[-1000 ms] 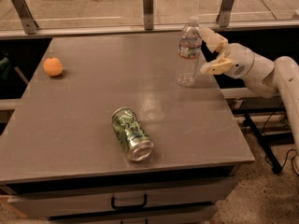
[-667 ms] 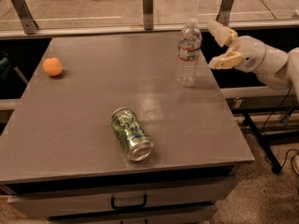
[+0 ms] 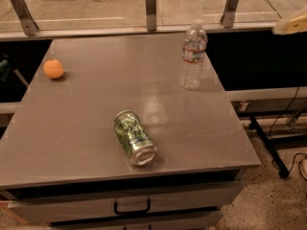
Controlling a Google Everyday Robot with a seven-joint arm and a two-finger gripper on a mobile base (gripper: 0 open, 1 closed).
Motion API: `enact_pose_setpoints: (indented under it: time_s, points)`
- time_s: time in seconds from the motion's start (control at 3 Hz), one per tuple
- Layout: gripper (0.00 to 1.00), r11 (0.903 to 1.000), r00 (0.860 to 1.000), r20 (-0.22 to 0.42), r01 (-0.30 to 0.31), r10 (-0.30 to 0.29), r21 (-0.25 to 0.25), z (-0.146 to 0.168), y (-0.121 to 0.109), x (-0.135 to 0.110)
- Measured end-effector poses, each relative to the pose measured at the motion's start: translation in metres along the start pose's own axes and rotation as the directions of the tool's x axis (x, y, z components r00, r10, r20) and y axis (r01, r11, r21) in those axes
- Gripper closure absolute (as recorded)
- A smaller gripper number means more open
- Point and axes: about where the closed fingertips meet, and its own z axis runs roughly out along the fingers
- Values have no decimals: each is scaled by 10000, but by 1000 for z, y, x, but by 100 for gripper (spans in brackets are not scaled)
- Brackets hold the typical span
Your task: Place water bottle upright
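The water bottle is clear and ribbed, with a white cap and a white label printed in red and blue. It stands upright on the grey table near its far right edge. Nothing touches it. Only a cream tip of my gripper shows, at the right edge of the camera view. It is raised above table height, off the table's right side and well apart from the bottle.
A green drink can lies on its side near the table's front middle. An orange sits at the far left. A glass railing with metal posts runs behind the table. Drawers sit below the front edge.
The gripper has drawn back from the bottle to the right and upward, almost out of view. The bottle stays upright in place.
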Motion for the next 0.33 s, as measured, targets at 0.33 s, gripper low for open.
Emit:
enact_pose_setpoints:
  time_s: [0.33]
  points:
    - [0, 9991, 9987, -295, 413, -411, 87, 0, 5, -23]
